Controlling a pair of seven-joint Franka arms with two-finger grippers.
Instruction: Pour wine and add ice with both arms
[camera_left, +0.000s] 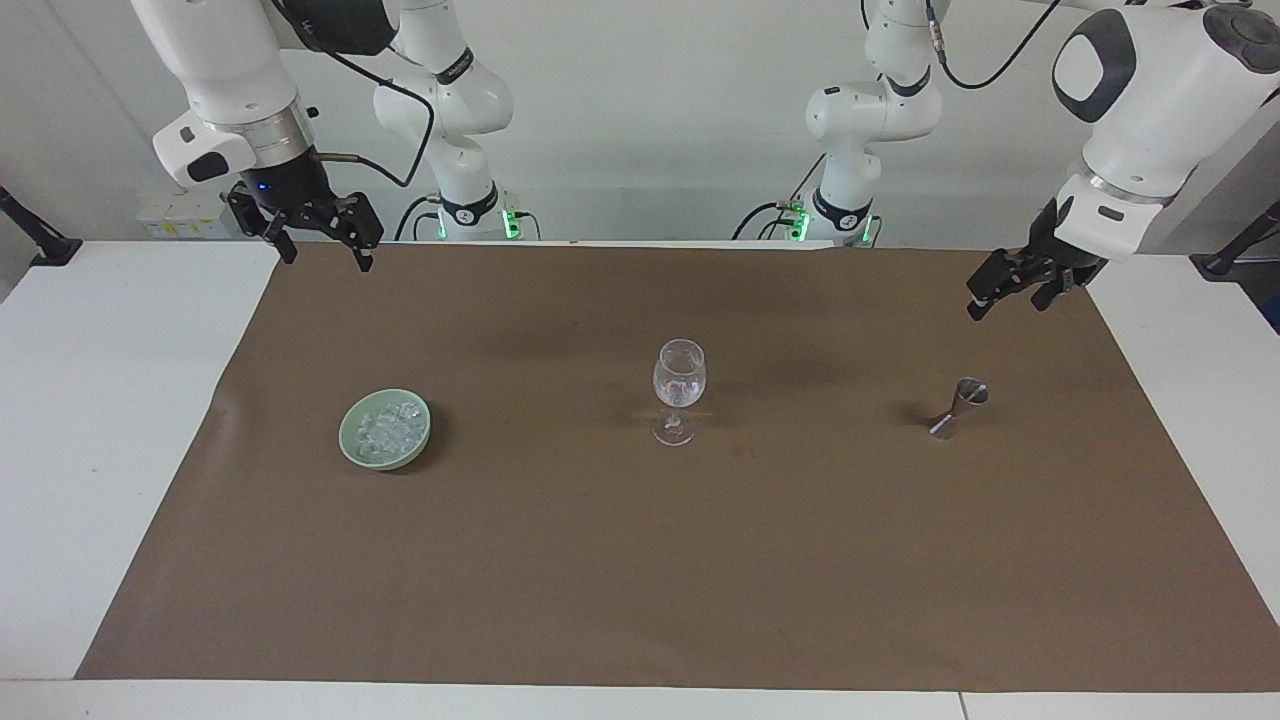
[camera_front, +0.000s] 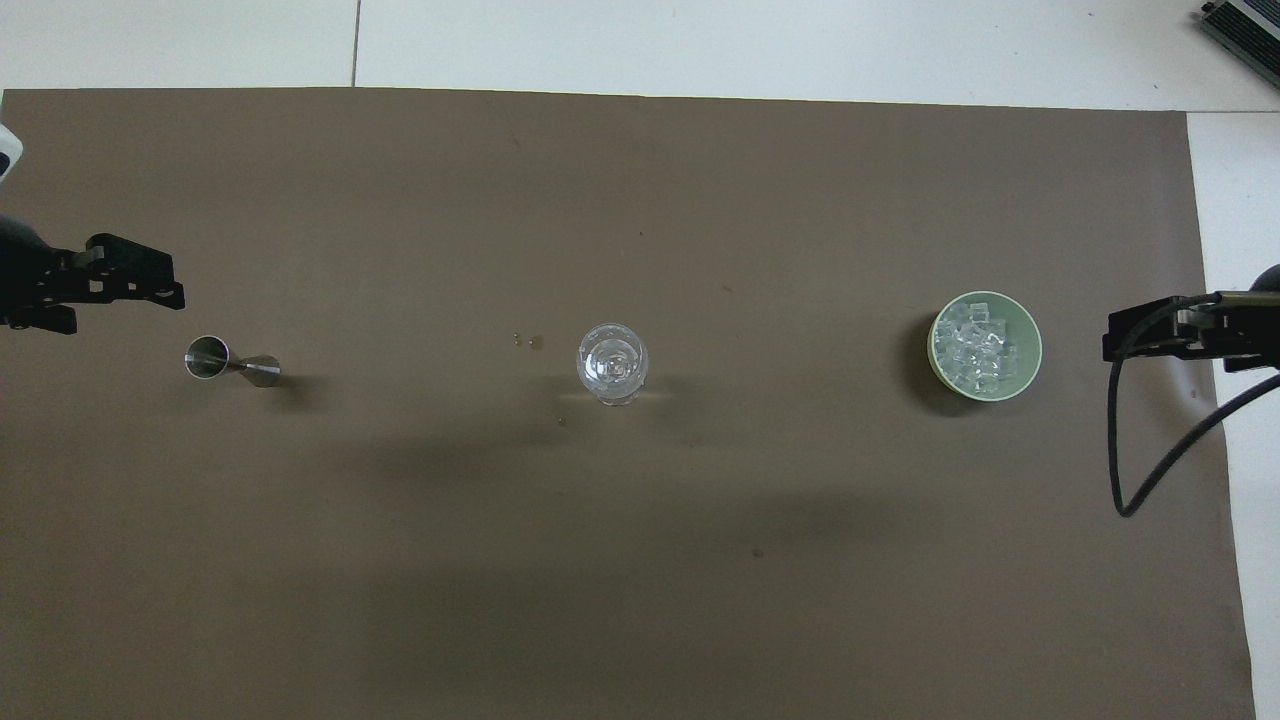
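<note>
A clear wine glass (camera_left: 679, 385) stands upright in the middle of the brown mat (camera_left: 640, 560); it also shows in the overhead view (camera_front: 612, 363). A pale green bowl (camera_left: 352, 452) toward the right arm's end holds the ice (camera_left: 388, 428), several small clear cubes (camera_front: 975, 345). A small steel jigger (camera_left: 960, 405) stands toward the left arm's end (camera_front: 228, 362). My right gripper (camera_left: 327, 262) is open and empty, raised over the mat's end beside the bowl. My left gripper (camera_left: 1005, 308) is open and empty, raised over the mat beside the jigger (camera_front: 125, 310).
White tabletop (camera_left: 100, 420) borders the mat at both ends. A black cable (camera_front: 1130, 470) hangs from the right wrist. A few small specks (camera_front: 530, 341) lie on the mat beside the glass.
</note>
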